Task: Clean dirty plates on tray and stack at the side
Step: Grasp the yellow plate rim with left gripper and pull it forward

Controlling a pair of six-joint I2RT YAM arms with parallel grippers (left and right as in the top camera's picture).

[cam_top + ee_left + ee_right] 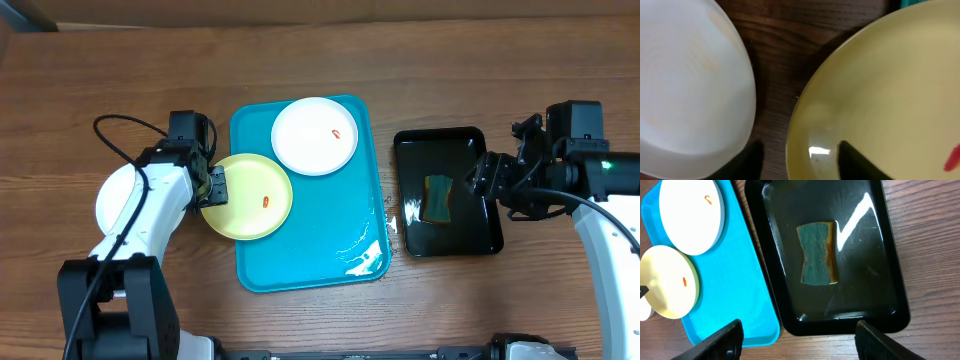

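Note:
The turquoise tray [330, 240] lies mid-table and also shows in the right wrist view [735, 280]. A white plate [315, 135] with an orange-red smear lies at its far end. The yellow-green plate [248, 196], also smeared, overlaps the tray's left rim. My left gripper [213, 186] is closing at this plate's left edge. In the left wrist view its fingers [797, 160] straddle the rim of the yellow-green plate [880, 90]. A second white plate [112, 195] lies on the table to the left, partly under my left arm. My right gripper [485, 175] is open and empty.
A glossy black tray [480, 235] stands right of the turquoise tray, holding a green-and-yellow sponge [438, 197]. In the right wrist view my open fingers [797, 340] hang over the black tray's near rim [840, 325]. Some glare shows on the turquoise tray's near right corner.

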